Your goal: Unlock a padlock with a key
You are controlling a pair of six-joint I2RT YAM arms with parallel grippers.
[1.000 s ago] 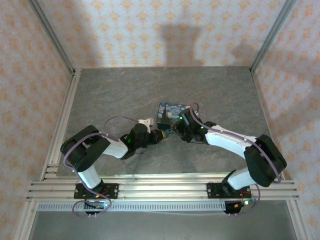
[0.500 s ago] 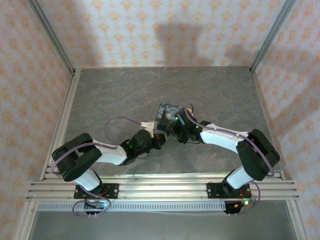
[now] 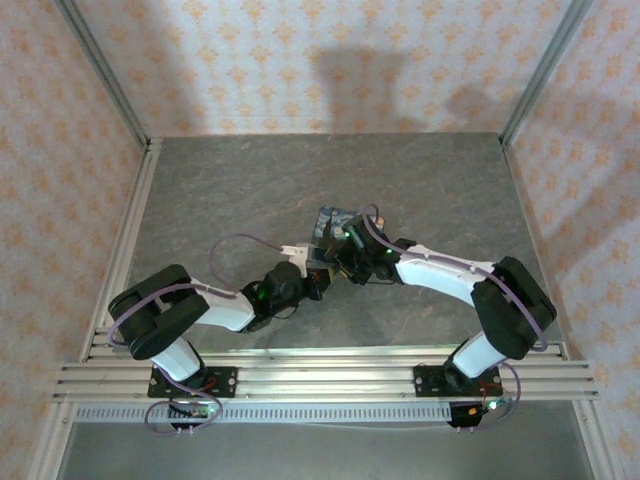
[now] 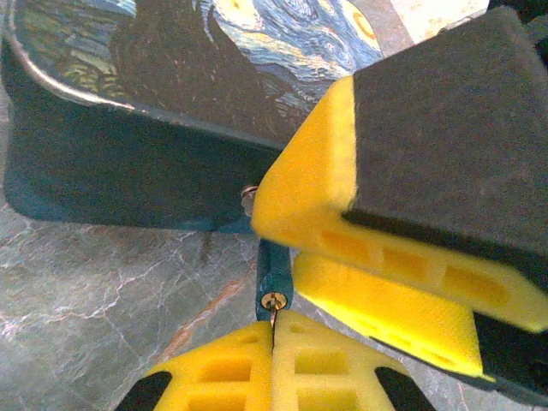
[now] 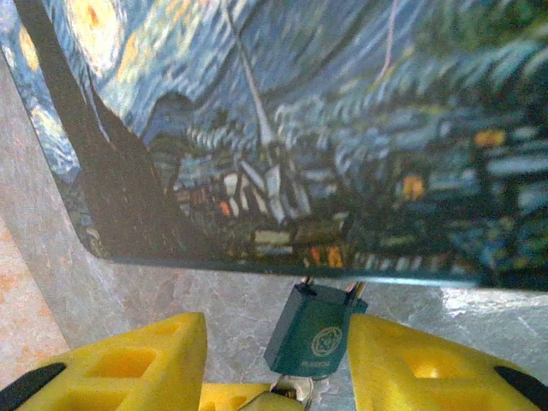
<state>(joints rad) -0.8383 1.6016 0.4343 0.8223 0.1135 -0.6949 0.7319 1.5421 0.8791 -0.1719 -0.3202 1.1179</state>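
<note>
A small dark green padlock (image 5: 315, 332) hangs by its shackle from the edge of a blue swirly-print box (image 5: 282, 128). My right gripper (image 5: 276, 347) is open around it. One yellow finger touches the lock's right side, and the other finger (image 5: 145, 368) stands apart on the left. The left gripper (image 4: 274, 330) is shut on the key (image 4: 274, 317), a thin metal sliver whose tip sits in the keyhole (image 4: 273, 300) on the underside of the padlock (image 4: 274, 270). In the top view the left gripper (image 3: 322, 272) and the right gripper (image 3: 337, 252) meet at the box's near edge.
The box (image 3: 333, 218) lies mid-table on the grey stone-patterned table (image 3: 230, 190). Metal rails (image 3: 125, 250) run along the left and front edges, with patterned walls behind. In the left wrist view the right gripper's fingers (image 4: 385, 214) crowd close on the right.
The right gripper's jaws have spread a little wider around the padlock. The right gripper has shifted slightly left along the box, and the left arm's elbow has swung down and to the left.
</note>
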